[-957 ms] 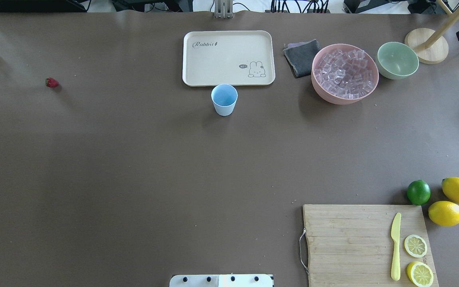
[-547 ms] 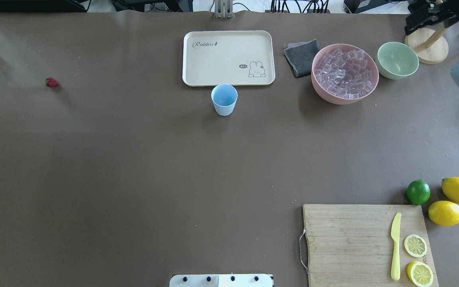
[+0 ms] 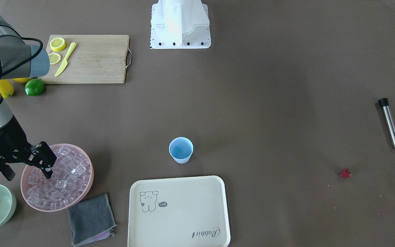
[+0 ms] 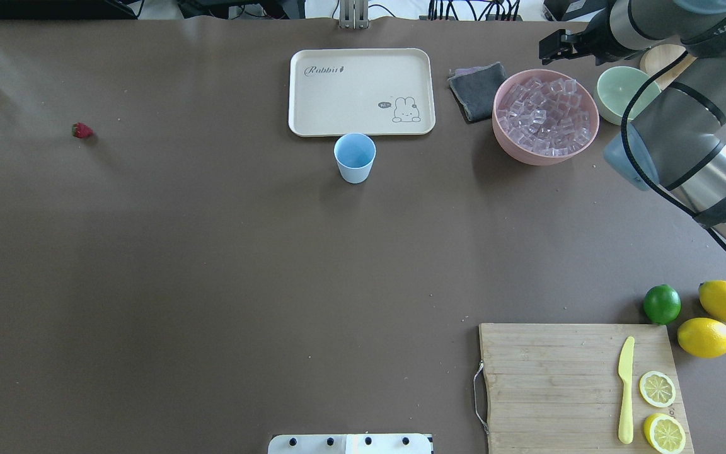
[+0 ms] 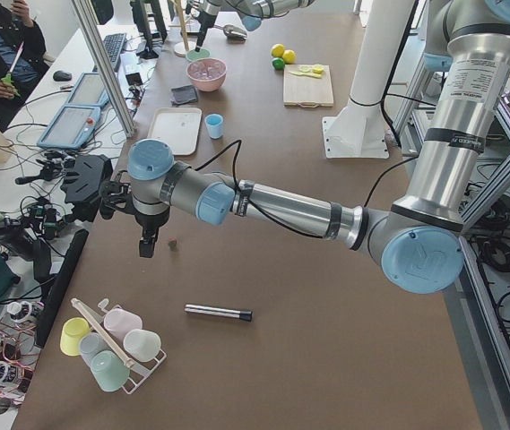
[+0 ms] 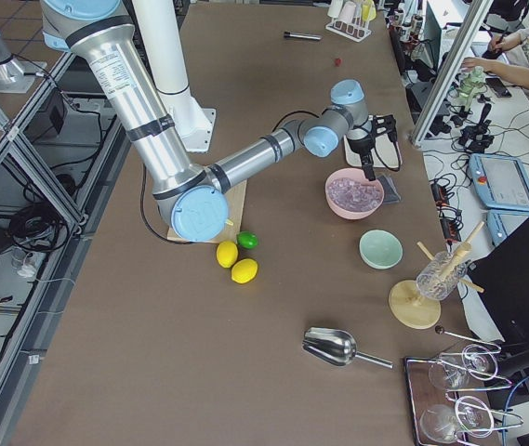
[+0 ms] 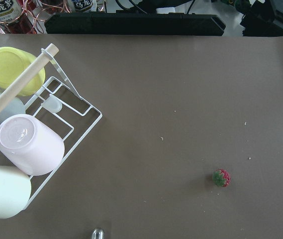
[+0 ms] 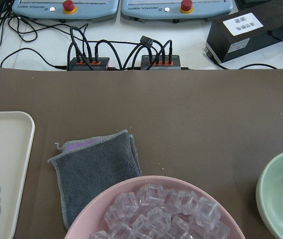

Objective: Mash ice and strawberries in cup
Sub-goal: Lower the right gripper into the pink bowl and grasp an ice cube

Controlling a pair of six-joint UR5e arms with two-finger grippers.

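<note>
Evidently, the right gripper (image 3: 29, 175) hung over the pink bowl (image 3: 87, 192) with its jaws wide apart and nothing between them, so the ice (image 3: 60, 181) lay just below it. The cup (image 3: 181, 150) stood empty and well apart, toward the middle of the table, on the robot's left of the bowl. The strawberry (image 3: 345, 173) lay far on the left side, near the left gripper (image 5: 147, 249). That one was wide open too.

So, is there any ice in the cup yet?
No, the cup shows only its bare blue inside; the ice sits in the pink bowl.
</note>
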